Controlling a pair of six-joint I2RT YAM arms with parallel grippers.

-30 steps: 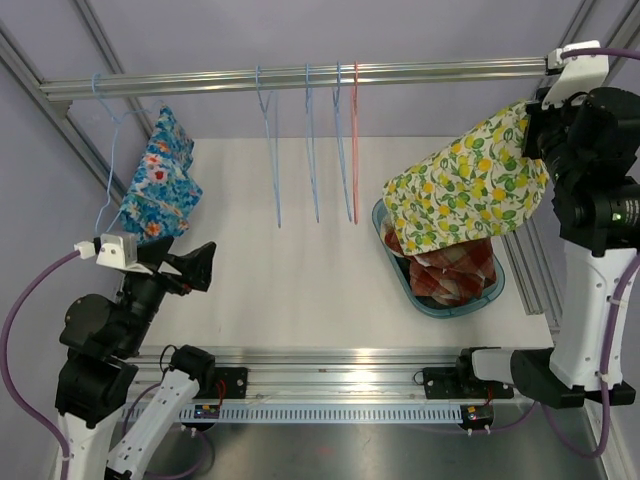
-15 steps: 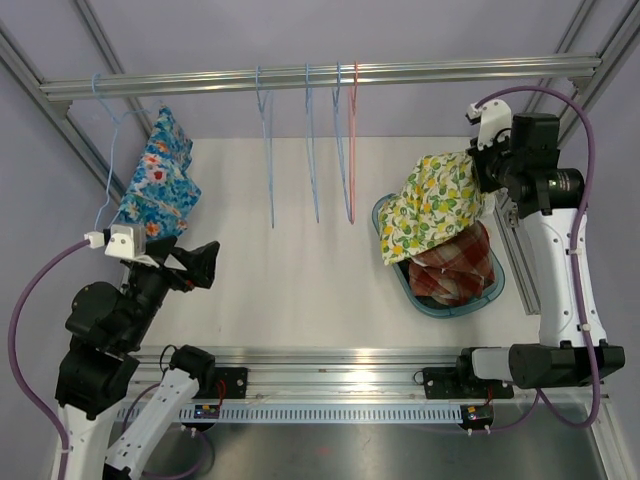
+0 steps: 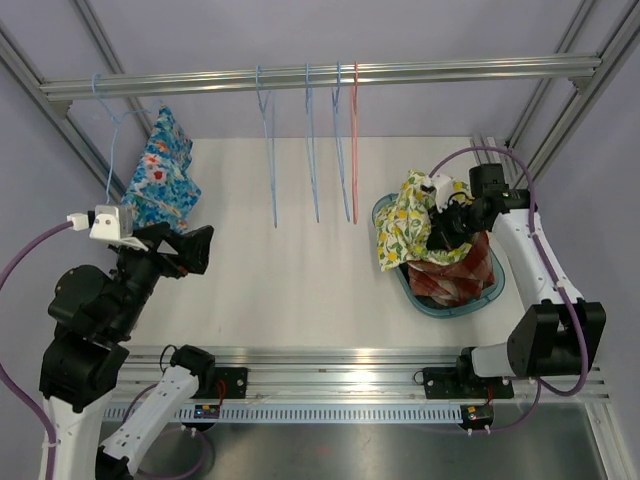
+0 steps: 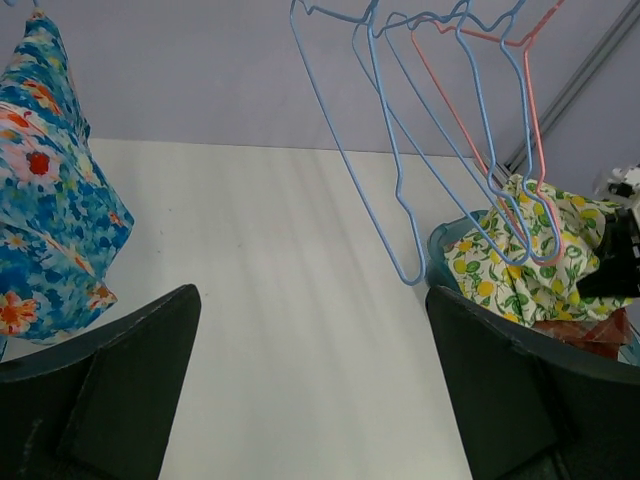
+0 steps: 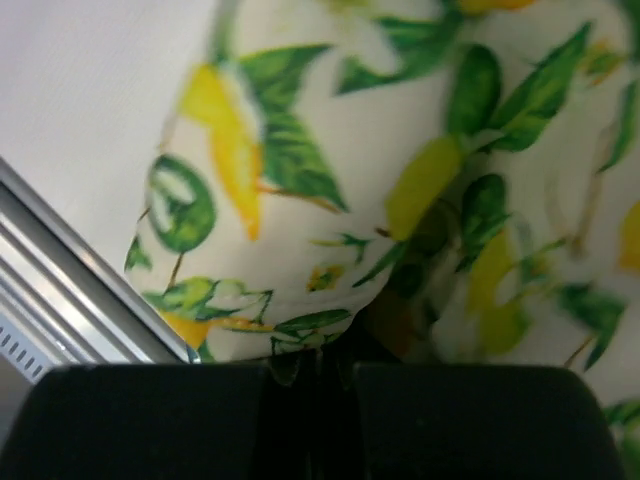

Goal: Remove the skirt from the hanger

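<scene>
A blue floral skirt (image 3: 160, 182) hangs on a light blue hanger (image 3: 109, 150) at the far left of the rail; it also shows in the left wrist view (image 4: 45, 200). My left gripper (image 3: 193, 250) is open and empty, just near and right of it, apart from it; its own view (image 4: 310, 400) shows bare table between the fingers. My right gripper (image 3: 440, 225) is shut on a lemon-print skirt (image 3: 402, 225), held low over the teal basket (image 3: 447, 307). In the right wrist view the lemon fabric (image 5: 400, 150) fills the frame, pinched in the shut jaws (image 5: 312, 375).
Three empty blue hangers (image 3: 268, 150) and a red one (image 3: 355, 140) hang mid-rail, also in the left wrist view (image 4: 400, 150). A red plaid cloth (image 3: 462, 275) lies in the basket. Aluminium frame rails (image 3: 525, 260) run right of the basket and overhead.
My right arm has come down from rail height to the basket, bringing the lemon skirt with it. My left gripper has shifted slightly up and left, still open.
</scene>
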